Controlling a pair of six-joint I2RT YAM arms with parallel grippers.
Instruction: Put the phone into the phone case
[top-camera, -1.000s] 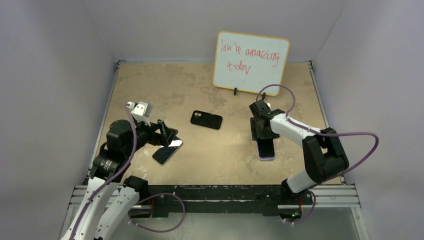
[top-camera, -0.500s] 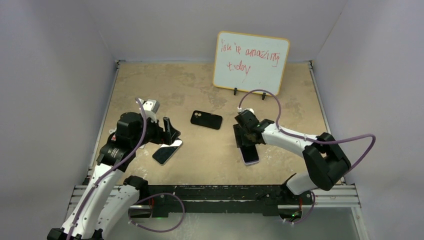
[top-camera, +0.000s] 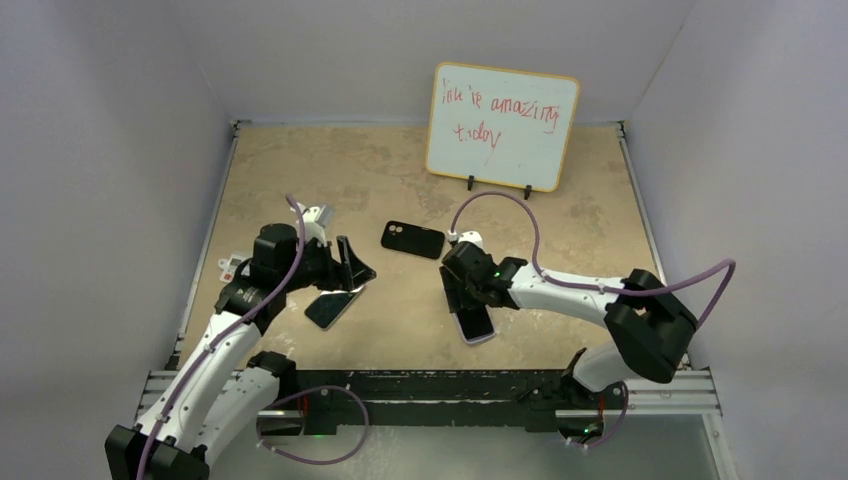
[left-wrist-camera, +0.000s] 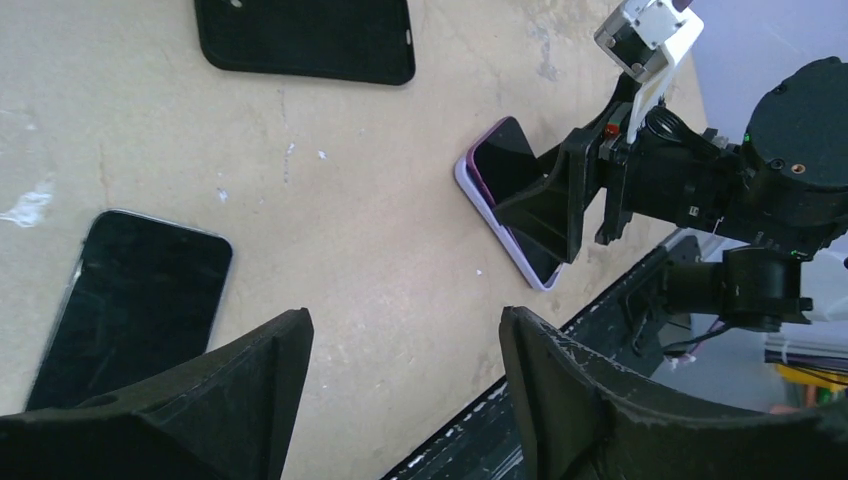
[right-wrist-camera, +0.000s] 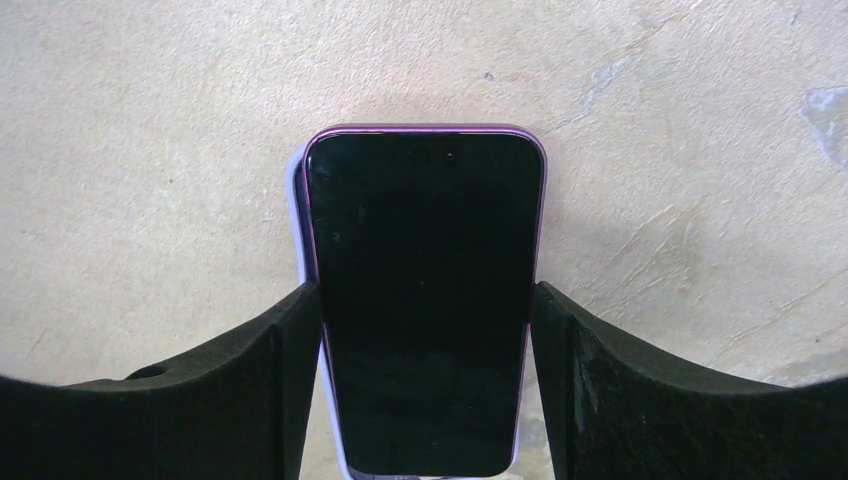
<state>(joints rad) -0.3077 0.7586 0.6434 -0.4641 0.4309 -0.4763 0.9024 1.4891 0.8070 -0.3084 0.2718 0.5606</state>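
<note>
The right gripper (right-wrist-camera: 425, 300) is clamped on the purple-edged phone (right-wrist-camera: 425, 220), one finger against each long edge. The phone is screen up, low at the table (top-camera: 330, 170), its far end reaching past the fingertips. The left gripper (left-wrist-camera: 405, 330) is spread wide and holds nothing, over bare tabletop just beside a light-edged phone (left-wrist-camera: 130, 300). The black phone case (top-camera: 412, 239) lies flat between the arms, apart from both phones, with bare table on every side. Two phones, one case, and one whiteboard (top-camera: 502, 125) at the rear.

whiteboard (top-camera: 502, 126) | red handwriting | reads roughly "you're amazing today" | first word unclear
</note>
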